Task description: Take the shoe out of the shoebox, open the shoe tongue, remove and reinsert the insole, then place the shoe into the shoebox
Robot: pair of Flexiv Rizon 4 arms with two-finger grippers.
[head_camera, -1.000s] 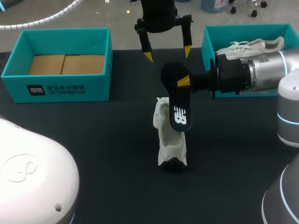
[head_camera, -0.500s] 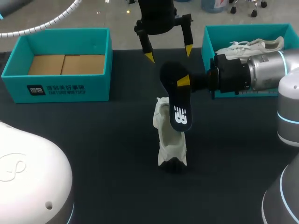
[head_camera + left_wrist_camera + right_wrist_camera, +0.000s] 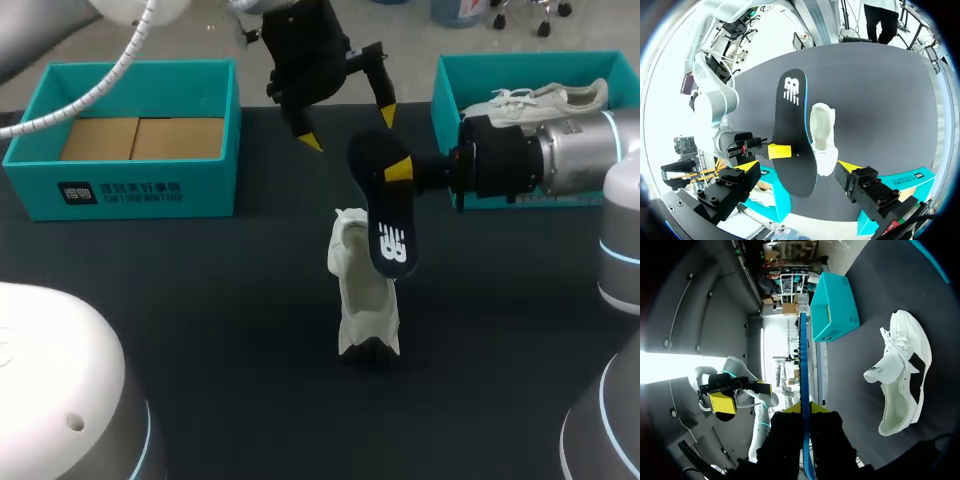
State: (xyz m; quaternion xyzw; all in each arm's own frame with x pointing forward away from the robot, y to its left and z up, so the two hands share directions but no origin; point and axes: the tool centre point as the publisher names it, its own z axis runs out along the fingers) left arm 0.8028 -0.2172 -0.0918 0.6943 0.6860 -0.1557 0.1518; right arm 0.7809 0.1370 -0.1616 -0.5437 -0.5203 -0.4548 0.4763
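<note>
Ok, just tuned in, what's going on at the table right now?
The right gripper is shut on the dark insole, holding it over the white shoe, which lies on the table outside both boxes. The left gripper hangs open beside the insole's upper end, holding nothing. The teal shoebox at left holds only cardboard; a second shoe sits in the teal box at right. The insole is out and not yet reinserted.

White logo mark printed on the black insole (image 3: 385, 215), near its lower end; the same mark shows in the left wrist view. Teal shoebox (image 3: 205, 190) at left, front wall: black square emblem with a line of dark characters beside it, too small to read.
</note>
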